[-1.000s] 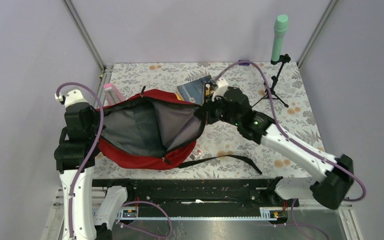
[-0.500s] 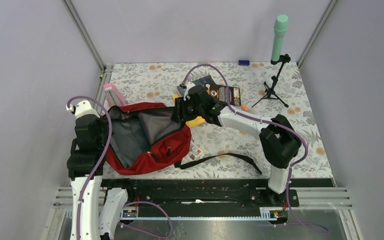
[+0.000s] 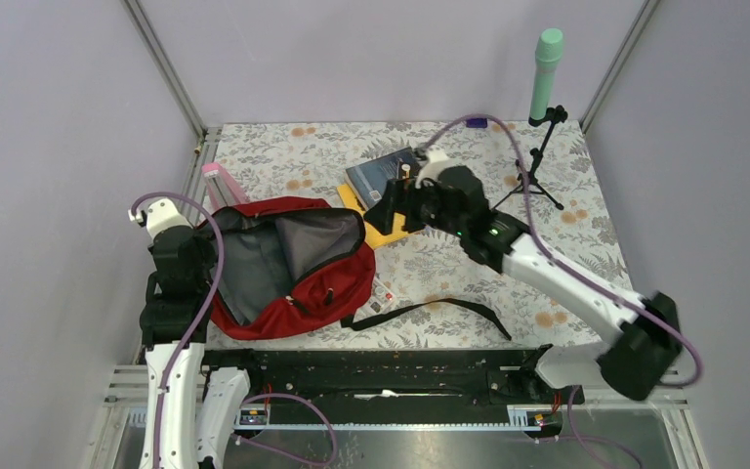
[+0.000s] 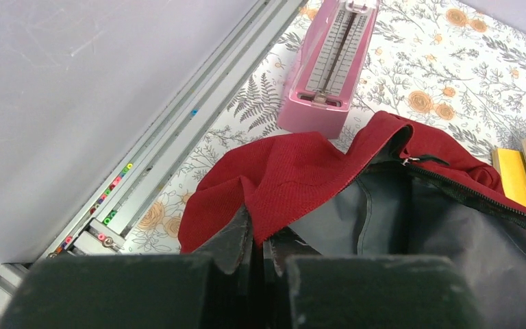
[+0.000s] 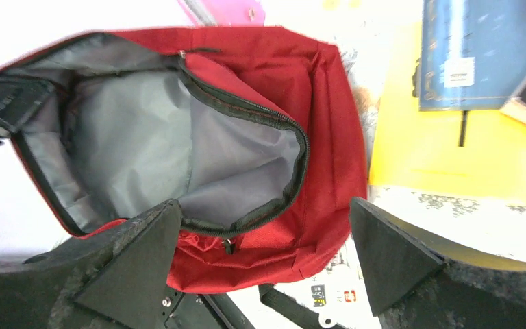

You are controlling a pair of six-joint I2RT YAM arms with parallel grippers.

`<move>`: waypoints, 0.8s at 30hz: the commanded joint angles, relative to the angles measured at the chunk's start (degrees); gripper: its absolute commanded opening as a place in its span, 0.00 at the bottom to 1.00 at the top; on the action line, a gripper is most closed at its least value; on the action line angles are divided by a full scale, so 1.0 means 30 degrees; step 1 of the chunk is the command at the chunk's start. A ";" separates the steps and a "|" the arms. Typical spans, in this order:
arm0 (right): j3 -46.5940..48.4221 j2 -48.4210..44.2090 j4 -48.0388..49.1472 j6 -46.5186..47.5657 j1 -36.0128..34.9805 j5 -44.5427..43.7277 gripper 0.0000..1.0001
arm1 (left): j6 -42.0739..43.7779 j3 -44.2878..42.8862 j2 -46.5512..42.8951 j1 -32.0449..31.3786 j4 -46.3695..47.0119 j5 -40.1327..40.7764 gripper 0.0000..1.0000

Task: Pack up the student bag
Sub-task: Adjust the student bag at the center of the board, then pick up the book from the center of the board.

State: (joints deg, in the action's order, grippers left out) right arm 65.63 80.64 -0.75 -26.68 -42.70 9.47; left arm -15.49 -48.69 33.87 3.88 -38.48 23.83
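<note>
The floral-covered table is carrying everything, and the student bag is lying on its left half, its long axis running roughly left to right, its zip undone and the grey-lined mouth gaping upward. The left gripper is sitting at the bag's left end with its jaws pinched together on a fold of the red rim, so that side of the opening is being held up. The right gripper is hanging over the bag's right end with its jaws spread wide and nothing between them. In its wrist view the open mouth is lying to the left and the stack of flat things to the right. That stack is resting just beside the bag's right end: a yellow folder is lying underneath and a blue book is overlapping its far edge. The right arm is by far the nearer to both, so the next pick is probably falling to it, with a short carry leftward into the mouth. A pink case is lying just beyond the bag's far left corner, close to the left arm. A black strap is trailing from the bag toward the near right.
</note>
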 commanded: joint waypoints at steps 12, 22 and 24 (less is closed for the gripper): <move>-0.6909 -0.3990 0.3107 -0.9409 0.1260 -1.1575 1.00 | -0.0537 0.0705 -0.1026 0.0084 0.3355 -0.0751 0.02; -0.8826 0.0900 0.8478 -1.9476 0.1261 -1.5249 0.96 | -0.0449 0.0906 -0.1021 0.0069 0.3358 -0.1580 0.01; -0.8952 0.1853 0.9232 -2.1040 0.1269 -1.5966 0.96 | -0.0478 0.0899 -0.0939 0.0084 0.3363 -0.1910 0.01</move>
State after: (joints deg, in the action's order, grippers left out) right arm 40.36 82.24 17.06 -73.80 -39.09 -29.41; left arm -16.23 -45.89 31.46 3.88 -34.00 20.75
